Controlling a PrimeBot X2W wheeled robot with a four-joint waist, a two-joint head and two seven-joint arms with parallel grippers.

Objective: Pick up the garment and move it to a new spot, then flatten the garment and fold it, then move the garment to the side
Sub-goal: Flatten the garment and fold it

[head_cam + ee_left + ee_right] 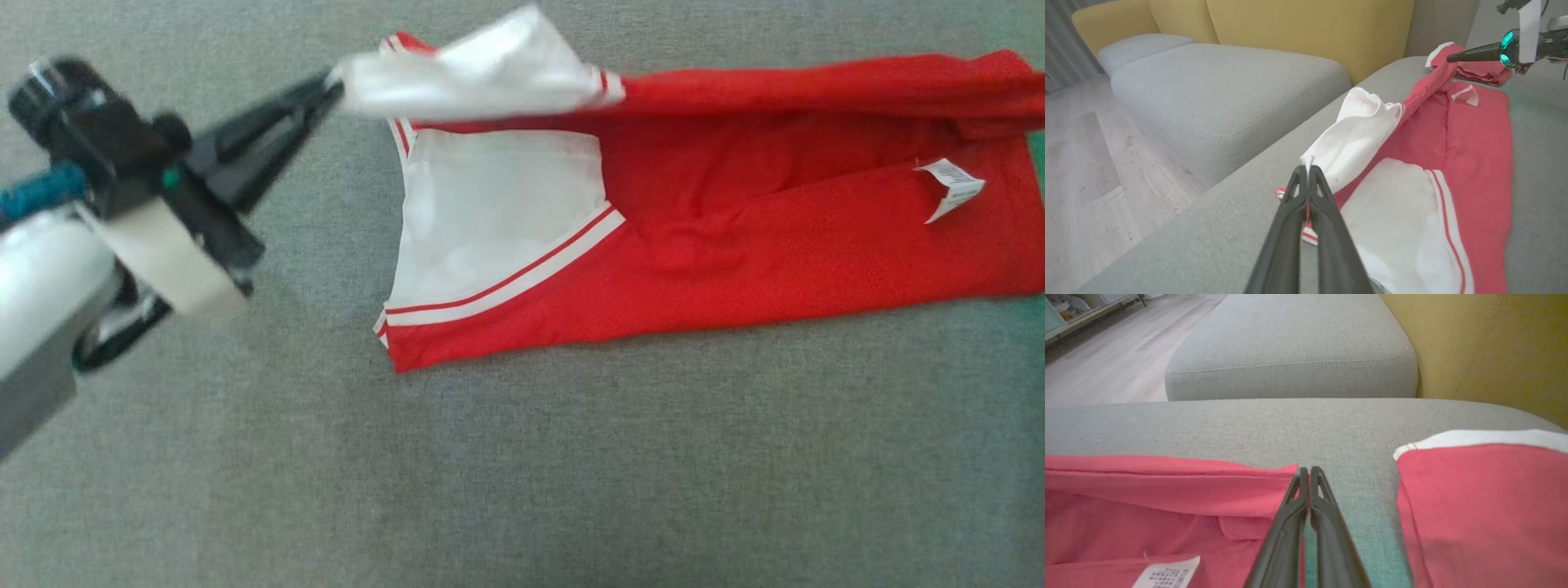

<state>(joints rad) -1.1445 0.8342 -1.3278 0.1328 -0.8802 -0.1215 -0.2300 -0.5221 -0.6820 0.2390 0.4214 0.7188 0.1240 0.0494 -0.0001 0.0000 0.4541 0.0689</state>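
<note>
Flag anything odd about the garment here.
The garment may be inside out: its care label sticks up exposed on the red fabric. Its far edge hangs lifted, pinched by the left gripper.

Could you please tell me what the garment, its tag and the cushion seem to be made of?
Garment: thin matte red-and-white knit, probably jersey; it drapes and creases softly. Tag: stiff white printed ribbon, seemingly; it curls. Cushion: grey woven upholstery, flecked matte weave.

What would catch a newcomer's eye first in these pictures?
A bright red shirt with white sleeves lies on a grey sofa cushion. At the head view's upper left, the left hand pinches one white sleeve, lifted off the cushion; the right hand pinches the shirt's red edge.
</note>
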